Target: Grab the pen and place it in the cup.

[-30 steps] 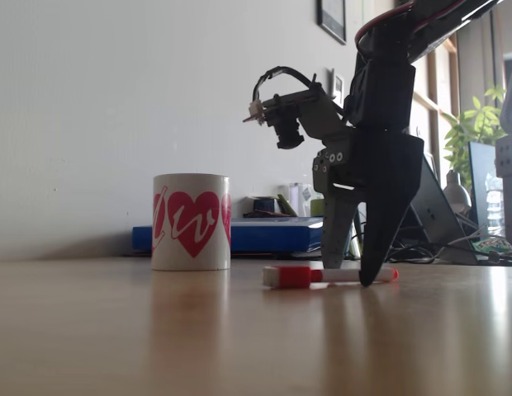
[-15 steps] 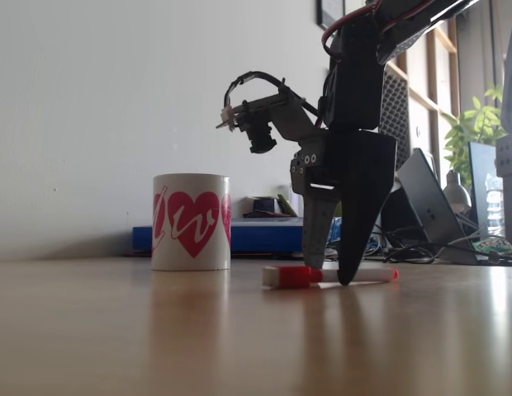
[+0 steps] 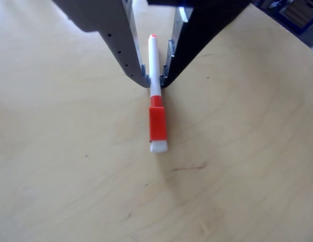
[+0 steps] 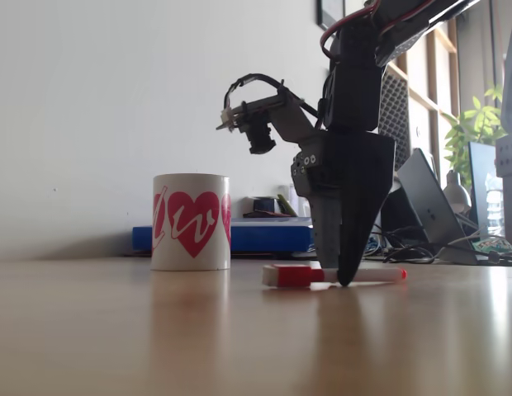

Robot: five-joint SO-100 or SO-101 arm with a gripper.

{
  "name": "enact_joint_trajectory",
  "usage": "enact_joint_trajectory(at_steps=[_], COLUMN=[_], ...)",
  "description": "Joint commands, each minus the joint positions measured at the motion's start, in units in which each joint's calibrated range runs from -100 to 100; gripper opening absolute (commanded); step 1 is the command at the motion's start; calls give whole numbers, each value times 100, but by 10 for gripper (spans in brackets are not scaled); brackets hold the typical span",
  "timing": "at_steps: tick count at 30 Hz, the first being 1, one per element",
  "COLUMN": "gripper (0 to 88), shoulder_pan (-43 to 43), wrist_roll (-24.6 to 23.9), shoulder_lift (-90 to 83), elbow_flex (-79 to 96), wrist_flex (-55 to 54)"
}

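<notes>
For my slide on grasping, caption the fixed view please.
Gripper closed around the pen lying on the table, with the heart-printed cup standing apart.

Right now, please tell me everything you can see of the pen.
The pen is slim, with a white barrel that looks like plastic, an orange-red cap, a small white end piece and an orange-red tip at the far end. It lies flat on the wooden table, capped. The claw is closed around the white barrel just beyond the cap, one finger on each side. In the fixed view it lies to the right of the cup, apart from it.
</notes>
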Motion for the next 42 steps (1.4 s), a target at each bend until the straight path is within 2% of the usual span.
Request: enact_joint_trajectory(at_steps=[1,11,17,23,28,31,36,42], gripper=[12,12,12,11,11,11,11,11], shoulder_pan=[19,194,269,1262,1971,2288,2430,2413], wrist_roll=[19,19,-49,-49,-54,-101,-264,-601], shoulder_lift=[110,60,-1375,-2778,-3334,-3334,-3226,-2114], elbow_flex=[146,65,-207,-895,-1656,-2090,-2144,-2534], wrist_flex=[74,125,667,1115,1011,521,-1002,-2060])
